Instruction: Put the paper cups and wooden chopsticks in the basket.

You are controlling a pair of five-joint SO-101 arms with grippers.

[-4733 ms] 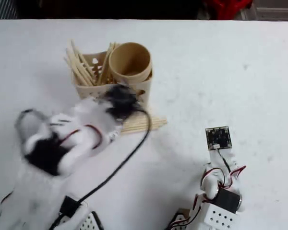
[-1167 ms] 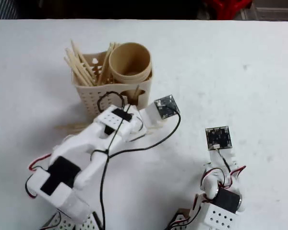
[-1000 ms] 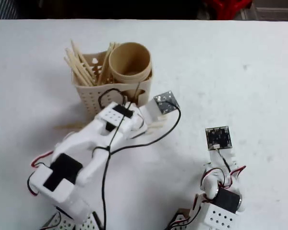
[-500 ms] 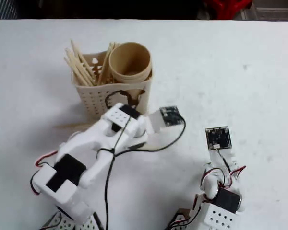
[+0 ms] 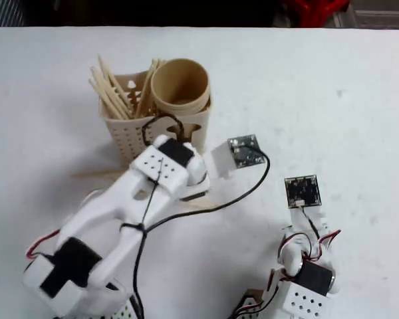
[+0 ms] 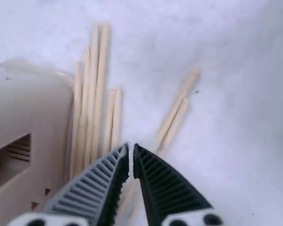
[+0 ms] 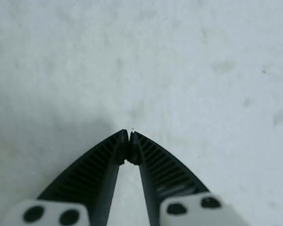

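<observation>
The beige slotted basket (image 5: 130, 136) stands at the back left of the table. It holds stacked paper cups (image 5: 180, 85) and several wooden chopsticks (image 5: 111, 88) leaning out of it. More chopsticks (image 5: 93, 175) lie flat on the table along the basket's front, partly under the left arm (image 5: 161, 171). In the left wrist view my left gripper (image 6: 130, 147) is shut just over these loose chopsticks (image 6: 96, 94), next to the basket wall (image 6: 28, 122). A separate pair (image 6: 177, 113) runs under its fingers. My right gripper (image 7: 129, 136) is shut over bare table.
The right arm (image 5: 304, 272) rests folded at the front right, with its wrist camera board (image 5: 302, 191) facing up. The left arm's black cable (image 5: 226, 199) loops across the table in front of the basket. White tabletop stretches to the right and behind.
The left arm has swung in from the left to the basket's front and covered the loose chopsticks. Its wrist has since shifted right. The right arm has stayed still.
</observation>
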